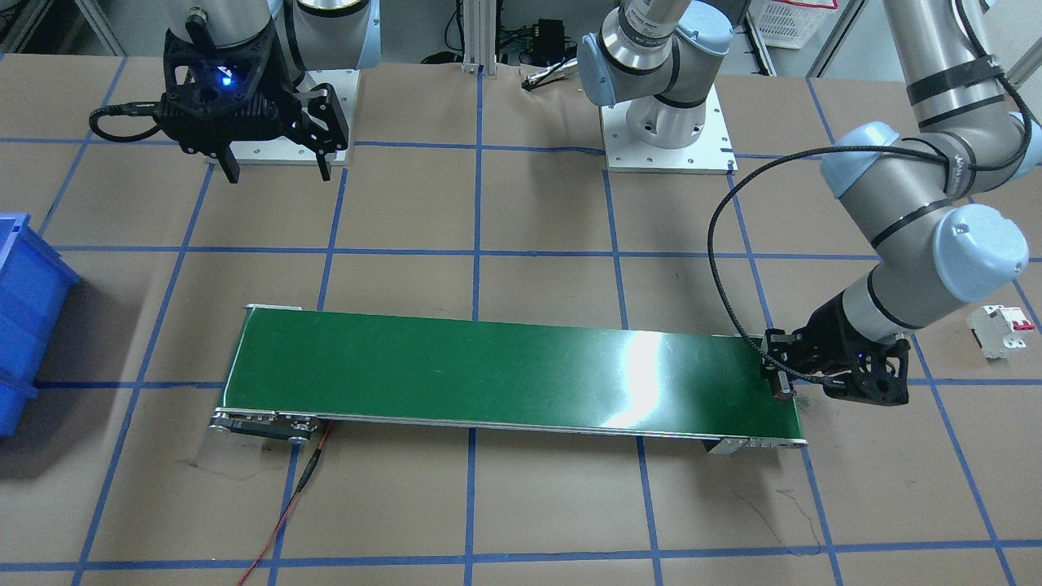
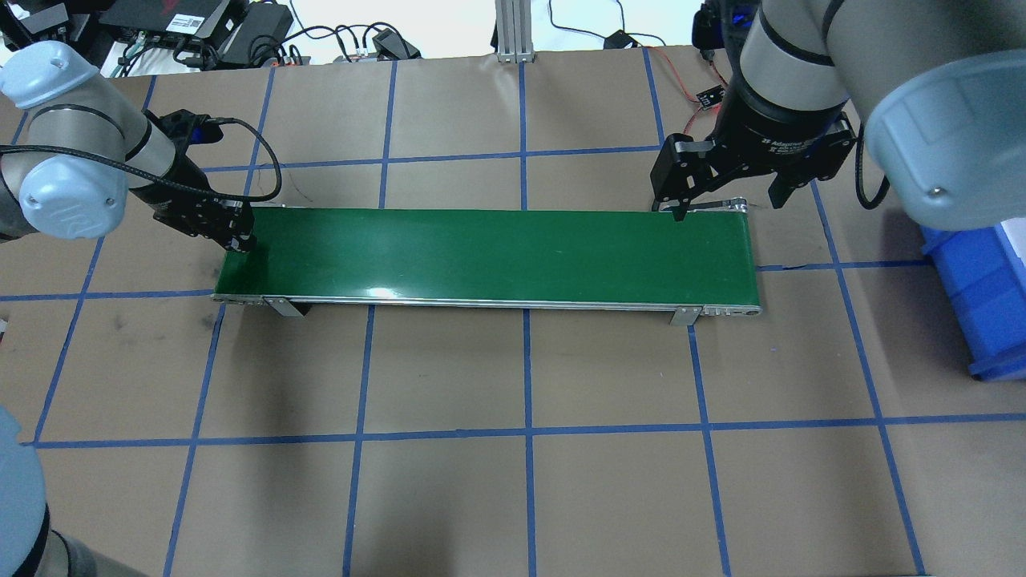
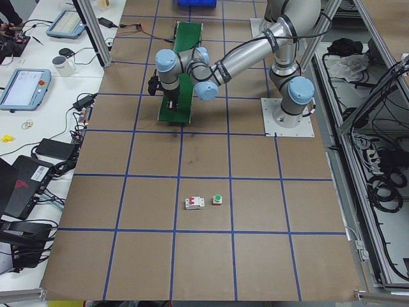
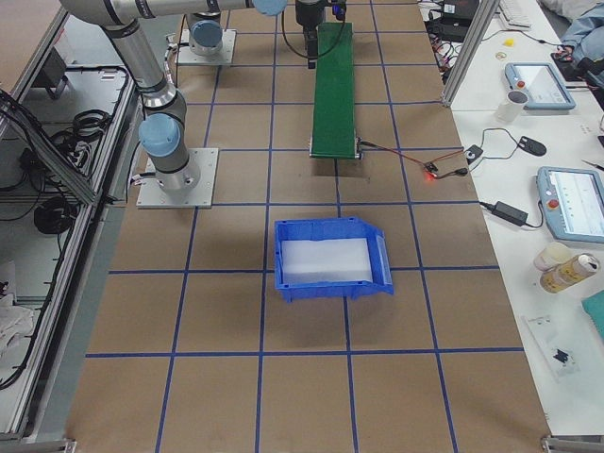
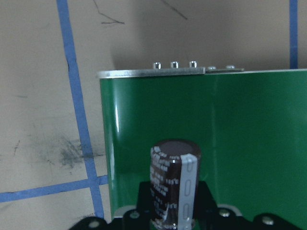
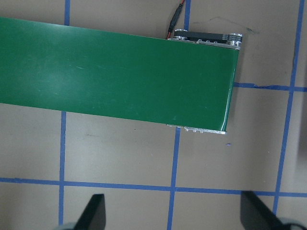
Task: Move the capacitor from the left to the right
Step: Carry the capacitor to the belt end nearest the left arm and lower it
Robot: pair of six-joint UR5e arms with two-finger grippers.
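Observation:
The capacitor [image 5: 175, 184], a stubby dark brown cylinder with a pale grey stripe, stands upright in my left gripper [image 5: 175, 211], which is shut on it. This gripper [image 2: 240, 240] hangs low over the left end of the green conveyor belt [image 2: 497, 256], seen also in the front view [image 1: 781, 382]. In the other views the fingers hide the capacitor. My right gripper [image 2: 729, 207] is open and empty, above the table just behind the belt's right end [image 6: 201, 91]; it also shows in the front view [image 1: 278, 173].
A blue bin [image 2: 978, 296] stands on the table to the right of the belt, and shows in the right side view [image 4: 330, 257]. A white circuit breaker [image 3: 195, 203] and a green-capped button [image 3: 217, 199] lie far left. A red wire [image 1: 293, 505] trails from the belt's right end.

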